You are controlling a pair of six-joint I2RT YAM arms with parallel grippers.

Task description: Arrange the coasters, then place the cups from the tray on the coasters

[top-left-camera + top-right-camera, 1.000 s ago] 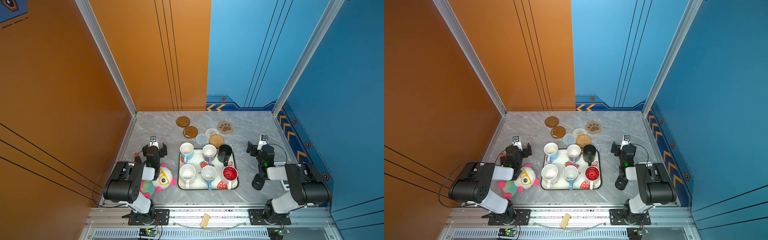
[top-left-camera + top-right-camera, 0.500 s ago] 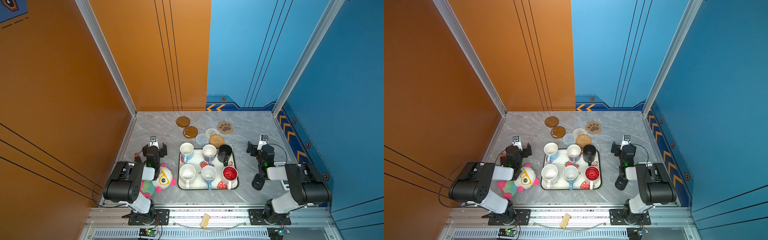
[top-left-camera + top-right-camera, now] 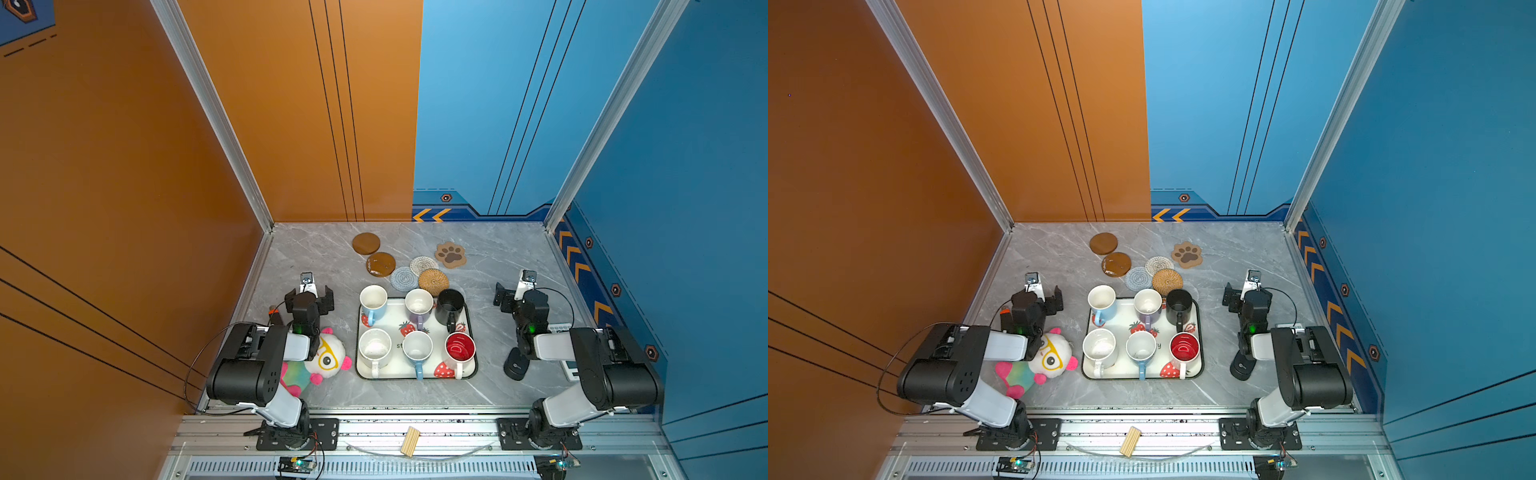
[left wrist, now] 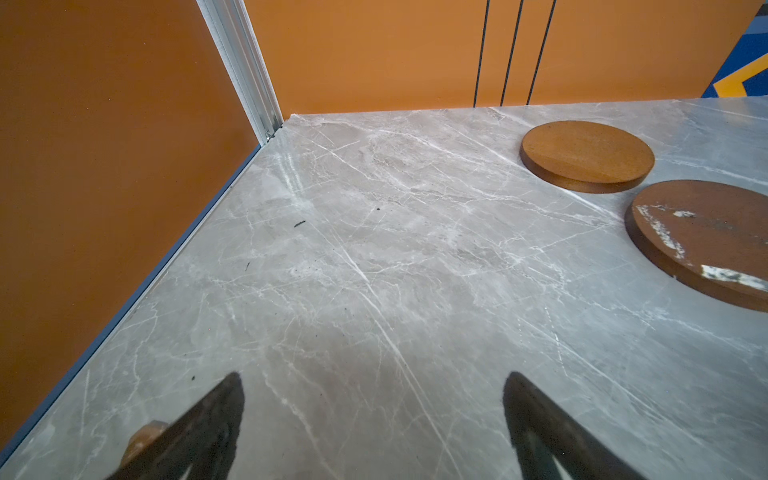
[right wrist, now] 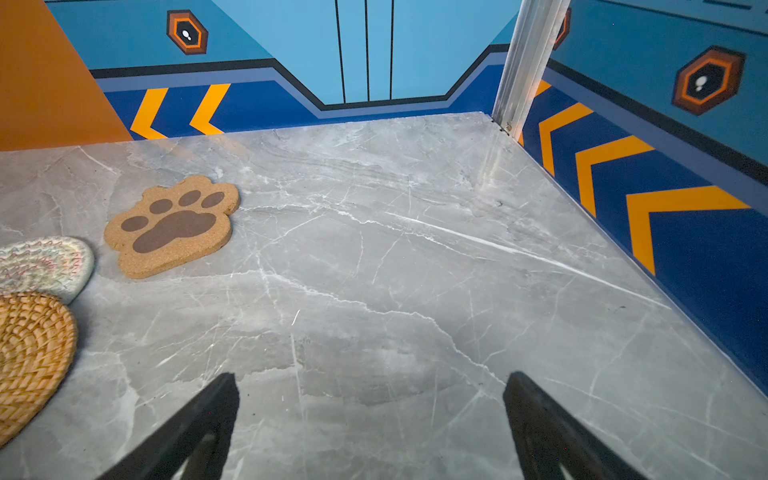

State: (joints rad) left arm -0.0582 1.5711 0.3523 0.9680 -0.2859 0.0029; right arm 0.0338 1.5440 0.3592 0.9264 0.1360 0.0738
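one paw coaster (image 5: 172, 226) beyond right tool (image 5: 370, 376)

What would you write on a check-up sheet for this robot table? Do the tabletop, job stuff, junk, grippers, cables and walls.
Surface: grey marble table, white veins, no spills seen.
Job's things: six coasters bunched at the far side; six mugs upright in the tray, none on a coaster.
Clutter: plush toy by the left arm; black gadget by the right arm; wooden block on the front rail.
Grippers: left gripper and right gripper open, empty.
Cables: black cable loops out from the left arm; thin cable arcs by the right wrist.
Surroundings: orange walls and blue walls on three sides.
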